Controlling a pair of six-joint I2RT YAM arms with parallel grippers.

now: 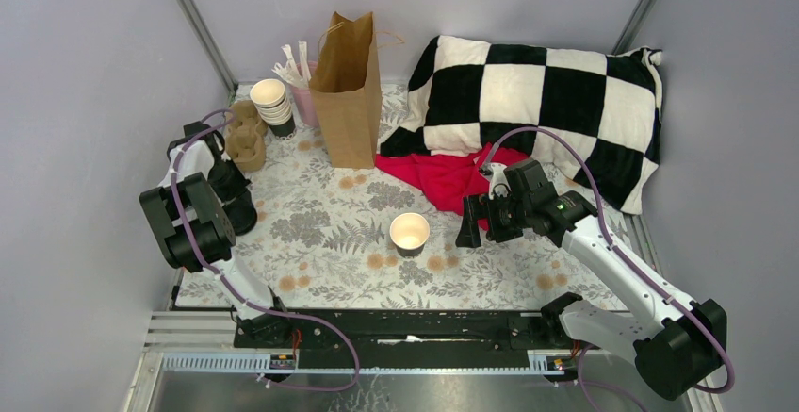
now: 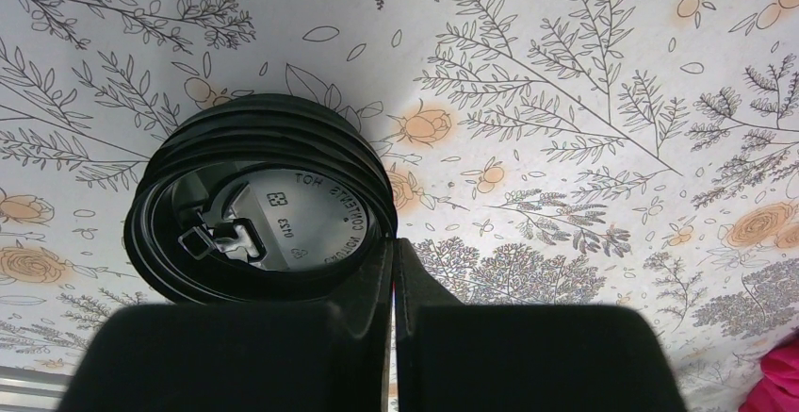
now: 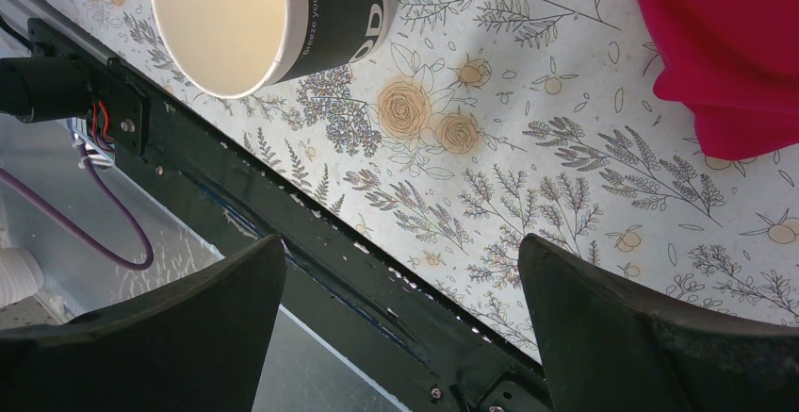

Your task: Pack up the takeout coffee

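The takeout coffee cup [image 1: 409,233], dark outside and cream inside, stands lidless mid-table; it also shows at the top left of the right wrist view [image 3: 283,16]. My right gripper [image 1: 479,228] hovers just right of the cup, wide open [image 3: 400,247] with nothing between its fingers. At the table's left edge my left gripper [image 1: 236,200] points down at a stack of black plastic lids [image 2: 254,205]. There its fingers [image 2: 394,247] are shut, pinching the right rim of the top lid. The brown paper bag [image 1: 347,91] stands upright and open at the back.
A stack of lidless cups [image 1: 273,106], a brown cup carrier [image 1: 247,139] and a pink holder of stirrers [image 1: 303,101] sit back left. A red cloth [image 1: 443,176] and a checkered pillow [image 1: 537,101] lie back right. The black front rail [image 3: 377,289] runs below the right gripper.
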